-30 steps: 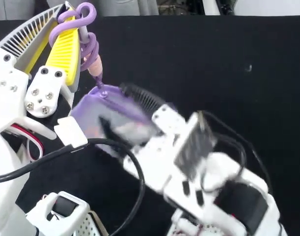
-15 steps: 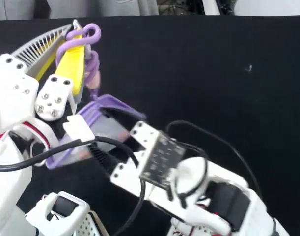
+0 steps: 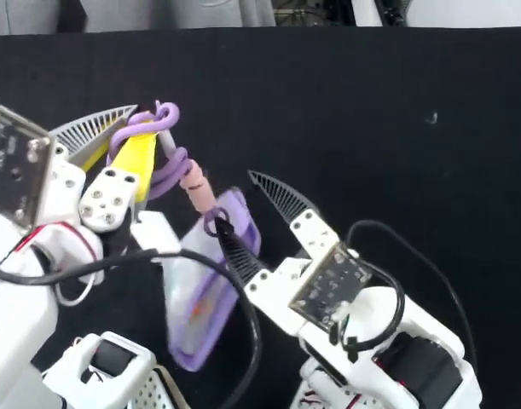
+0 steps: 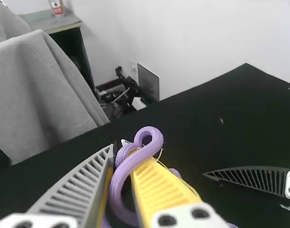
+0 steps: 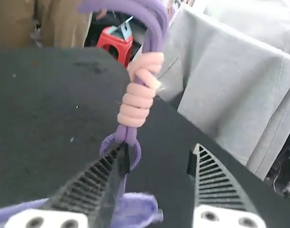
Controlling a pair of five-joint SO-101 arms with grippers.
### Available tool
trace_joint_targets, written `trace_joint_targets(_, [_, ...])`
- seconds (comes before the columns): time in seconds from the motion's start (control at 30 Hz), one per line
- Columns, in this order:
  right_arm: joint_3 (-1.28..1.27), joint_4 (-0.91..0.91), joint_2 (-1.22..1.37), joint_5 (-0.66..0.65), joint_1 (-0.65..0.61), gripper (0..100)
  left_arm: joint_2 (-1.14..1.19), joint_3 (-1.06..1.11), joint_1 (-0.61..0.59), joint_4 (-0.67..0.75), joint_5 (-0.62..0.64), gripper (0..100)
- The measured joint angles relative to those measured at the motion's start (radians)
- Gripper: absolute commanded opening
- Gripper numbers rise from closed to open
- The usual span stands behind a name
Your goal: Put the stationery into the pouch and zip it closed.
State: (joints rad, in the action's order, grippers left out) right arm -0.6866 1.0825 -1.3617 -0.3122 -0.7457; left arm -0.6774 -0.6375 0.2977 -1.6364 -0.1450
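The left end effector (image 3: 141, 119), one finger yellow and one grey and ribbed, pinches the purple looped cord strap (image 3: 168, 115) near its top. The strap runs down through a pink coiled knot (image 3: 194, 179) to a small purple ring (image 5: 107, 142) on the translucent purple zip pouch (image 3: 205, 294). The pouch is tilted over the black worktop (image 3: 371, 102) between the two arms. The right end effector (image 3: 234, 200) has its black ribbed fingers spread wide. One finger lies against the ring, the other well apart from it.

One pouch (image 3: 196, 307), one cord (image 3: 173, 168).
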Motion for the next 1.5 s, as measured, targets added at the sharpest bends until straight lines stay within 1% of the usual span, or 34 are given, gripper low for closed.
trace_joint_targets(0.1, [0.006,0.032,0.000,-0.003,0.003,29.3,0.002,0.003,0.000,0.000,0.000,3])
trace_joint_targets(0.3, [0.028,0.100,0.000,-0.089,0.003,29.3,0.002,0.031,-0.006,0.000,0.000,3])
trace_joint_targets(0.37, [0.035,0.147,0.000,-0.117,0.002,29.3,0.000,0.028,-0.046,0.003,0.000,3])
trace_joint_targets(0.57, [0.173,0.281,0.002,-0.198,0.002,29.3,-0.006,0.029,-0.146,0.055,0.000,3])
trace_joint_targets(0.83, [0.189,0.404,0.002,-0.295,0.006,29.3,0.000,0.028,-0.160,0.058,0.000,3])
trace_joint_targets(0.93, [0.175,0.428,0.002,-0.356,0.063,29.3,-0.003,0.028,-0.158,0.058,0.000,3])
trace_joint_targets(1.07, [0.081,0.414,0.000,-0.454,0.196,29.3,-0.002,0.028,-0.158,0.058,0.000,3])
trace_joint_targets(1.17, [0.043,0.405,0.000,-0.500,0.267,29.2,0.000,0.028,-0.158,0.058,0.000,3])
trace_joint_targets(1.3, [0.023,0.411,0.000,-0.537,0.287,29.2,0.000,0.028,-0.158,0.058,0.000,3])
trace_joint_targets(1.5, [-0.081,0.396,0.005,-0.543,0.290,29.2,0.000,0.029,-0.158,0.058,0.000,3])
